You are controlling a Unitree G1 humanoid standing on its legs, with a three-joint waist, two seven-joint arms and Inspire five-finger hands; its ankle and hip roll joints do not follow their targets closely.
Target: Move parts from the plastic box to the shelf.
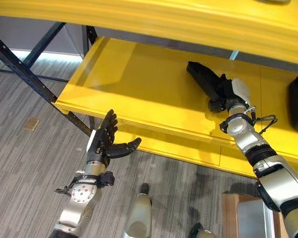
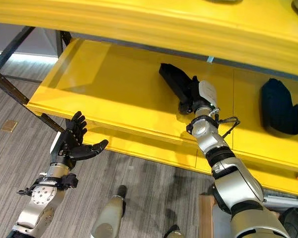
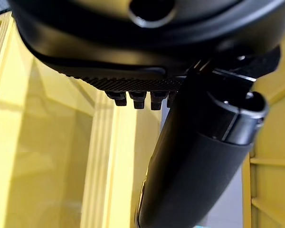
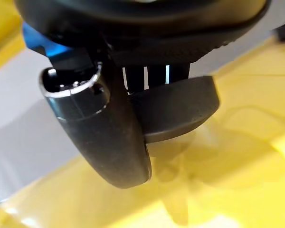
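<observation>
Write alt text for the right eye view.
The robot's right hand grips a long black part just above the yellow shelf. Another black part lies farther right, and the left hand is open before the shelf's edge.

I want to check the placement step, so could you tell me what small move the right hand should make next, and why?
Probably move the right hand farther right before letting go. Its fingers are curled round the black part, which looks to be held just above the yellow shelf, to the left of another black part already there. The left hand hangs open in front of the shelf.
</observation>
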